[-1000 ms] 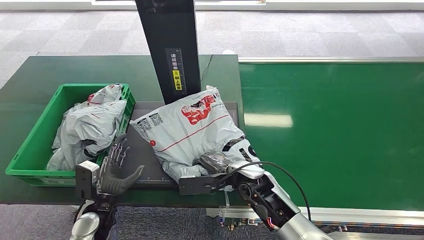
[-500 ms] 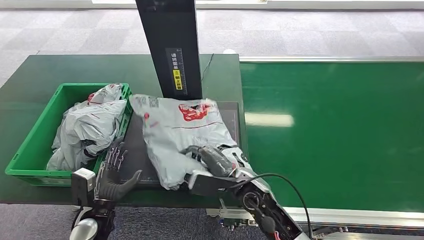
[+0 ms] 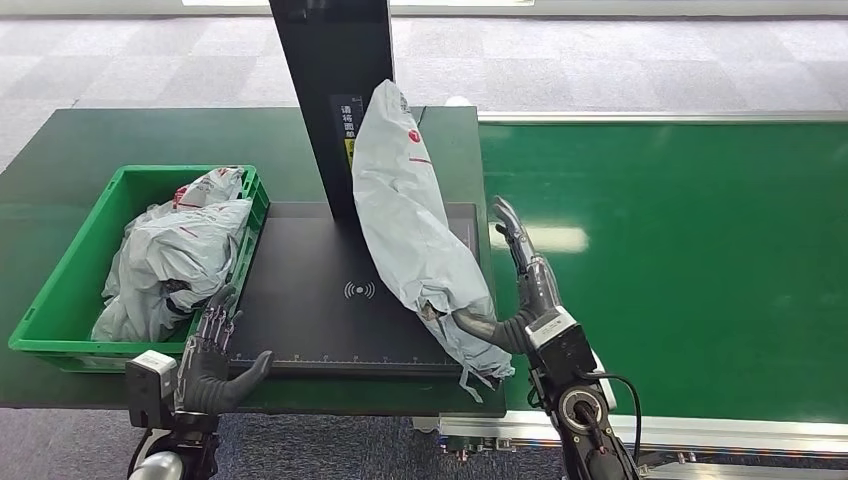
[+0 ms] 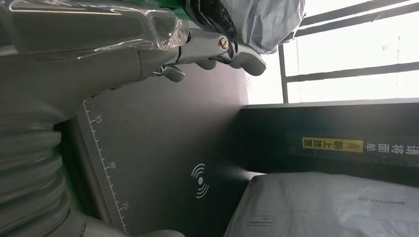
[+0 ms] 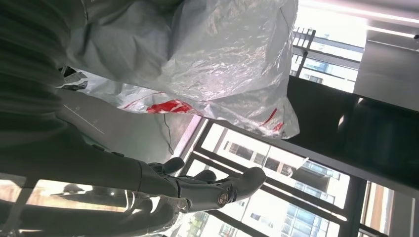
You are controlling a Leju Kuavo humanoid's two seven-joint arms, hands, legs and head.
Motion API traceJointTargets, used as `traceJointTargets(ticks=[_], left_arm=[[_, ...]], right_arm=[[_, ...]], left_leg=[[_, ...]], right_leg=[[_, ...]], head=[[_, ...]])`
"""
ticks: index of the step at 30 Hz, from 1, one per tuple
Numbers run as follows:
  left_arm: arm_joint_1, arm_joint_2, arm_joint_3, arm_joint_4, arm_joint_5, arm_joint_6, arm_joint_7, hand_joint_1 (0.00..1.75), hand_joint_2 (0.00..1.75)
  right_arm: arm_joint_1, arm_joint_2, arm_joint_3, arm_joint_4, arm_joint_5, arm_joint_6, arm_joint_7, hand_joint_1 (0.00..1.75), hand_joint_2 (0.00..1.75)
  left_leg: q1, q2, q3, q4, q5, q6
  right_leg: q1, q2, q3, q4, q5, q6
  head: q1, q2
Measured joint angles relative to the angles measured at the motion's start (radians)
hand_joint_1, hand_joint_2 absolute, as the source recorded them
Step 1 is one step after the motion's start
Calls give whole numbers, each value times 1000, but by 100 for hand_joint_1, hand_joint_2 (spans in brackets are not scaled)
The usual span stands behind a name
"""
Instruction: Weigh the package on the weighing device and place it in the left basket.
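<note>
A grey plastic mailer package [image 3: 410, 225] with red print stands on its edge on the right half of the black weighing platform [image 3: 310, 300], its top leaning against the black post [image 3: 335, 90]. My right hand [image 3: 525, 290] is upright just right of the package's lower end, fingers spread upward and thumb touching the bag; the right wrist view has the package [image 5: 197, 54] lying apart from the straight fingers [image 5: 217, 190]. My left hand [image 3: 208, 352] is open at the platform's front left corner, beside the green basket [image 3: 60, 290]. In the left wrist view the package [image 4: 321, 207] sits on the platform [image 4: 148, 148].
The green basket at the left holds several grey packages [image 3: 180, 250]. A green conveyor belt [image 3: 680, 260] runs along the right of the platform. The dark green table [image 3: 130, 140] extends behind the basket.
The package lay flat under my right hand; now it is tipped up on edge against the post. My right hand turned upright beside it. My left hand sank slightly toward me.
</note>
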Motion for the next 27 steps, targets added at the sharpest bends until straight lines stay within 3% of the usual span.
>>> traceJointTargets(ticks=[15, 27], left_arm=[[1, -1, 0, -1, 0, 0, 0, 0, 175], [14, -6, 4, -30, -15, 2, -12, 0, 175]], right_arm=[[10, 6, -15, -17, 5, -1, -1, 0, 175], [9, 7, -7, -12, 103, 48, 27, 0, 175]], left_leg=[[0, 0, 0, 0, 0, 0], [0, 0, -1, 0, 0, 0]], right_leg=[[0, 0, 0, 0, 0, 0], [0, 0, 0, 0, 0, 0]], head=[[0, 0], [0, 0]])
